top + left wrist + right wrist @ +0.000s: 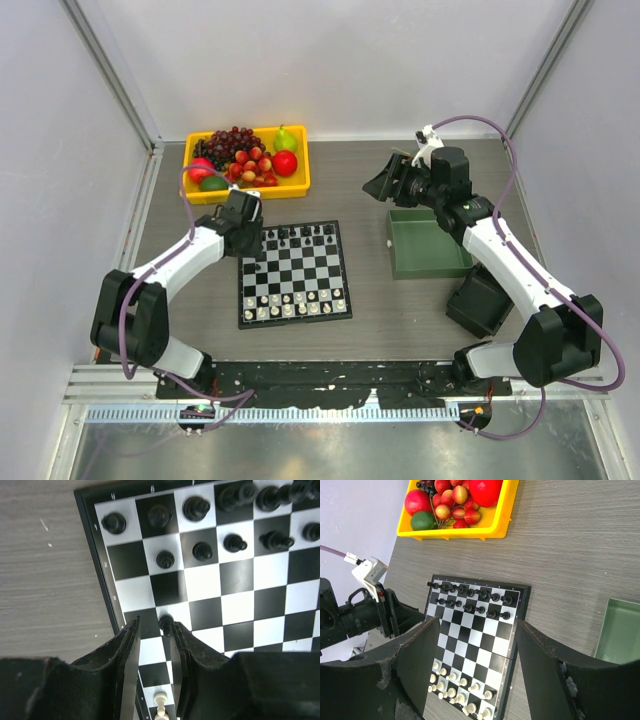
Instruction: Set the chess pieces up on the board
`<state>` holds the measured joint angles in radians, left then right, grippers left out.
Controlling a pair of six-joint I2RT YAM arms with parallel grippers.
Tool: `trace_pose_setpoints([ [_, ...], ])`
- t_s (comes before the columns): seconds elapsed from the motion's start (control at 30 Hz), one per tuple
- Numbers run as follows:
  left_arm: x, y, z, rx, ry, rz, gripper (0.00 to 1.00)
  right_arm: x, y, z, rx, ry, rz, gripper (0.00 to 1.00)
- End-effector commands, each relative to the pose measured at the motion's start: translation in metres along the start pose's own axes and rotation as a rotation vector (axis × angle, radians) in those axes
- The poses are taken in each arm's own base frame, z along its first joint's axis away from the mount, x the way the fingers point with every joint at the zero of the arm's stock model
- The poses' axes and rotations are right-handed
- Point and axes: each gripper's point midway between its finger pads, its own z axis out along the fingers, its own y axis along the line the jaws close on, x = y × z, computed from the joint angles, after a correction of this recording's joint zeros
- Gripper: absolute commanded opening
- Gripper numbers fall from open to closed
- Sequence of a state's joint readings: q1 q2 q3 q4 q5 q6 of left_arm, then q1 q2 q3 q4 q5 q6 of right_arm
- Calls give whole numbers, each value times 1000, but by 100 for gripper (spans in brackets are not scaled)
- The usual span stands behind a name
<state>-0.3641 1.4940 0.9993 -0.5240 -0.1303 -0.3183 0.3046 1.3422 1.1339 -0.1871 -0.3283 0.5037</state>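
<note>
The left gripper (155, 626) is held low over the board (237, 607). Its fingers are parted by a gap wider than the black pawn (165, 624), which is seen between the tips, close against the right-hand finger. No clamping is seen, and whether the pawn is touched cannot be told. Ahead of those fingertips, the black pieces (196, 507) are found in two rows along the far edge. In the nearer of these rows, the square ahead and slightly left of the fingers is seen bare, so this pawn is judged to belong there. Beneath and behind the gripper, the white pieces (451, 676) are lined up in two rows at the opposite edge; their count cannot be confirmed. The right gripper (477, 625) is held high, well apart from the board, with its fingers spread wide and nothing between them. The task is judged nearly finished: one pawn is left to be seated in its row
</note>
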Motion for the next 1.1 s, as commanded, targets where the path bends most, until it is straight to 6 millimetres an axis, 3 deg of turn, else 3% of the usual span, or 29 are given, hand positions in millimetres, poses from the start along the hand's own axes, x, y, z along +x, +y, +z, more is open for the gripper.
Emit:
trace_pose_setpoints([
  [0.0,6,-2,-2,30,-23,-29,36,-12,8,-1,-34,-35,-11,69],
  [0.5,17,-9,8,65,13,-32,36,-11,7,-1,-29,-35,-8,69],
  [1.07,24,-8,13,60,46,-20,30,-8,5,1,-30,-25,-8,69],
])
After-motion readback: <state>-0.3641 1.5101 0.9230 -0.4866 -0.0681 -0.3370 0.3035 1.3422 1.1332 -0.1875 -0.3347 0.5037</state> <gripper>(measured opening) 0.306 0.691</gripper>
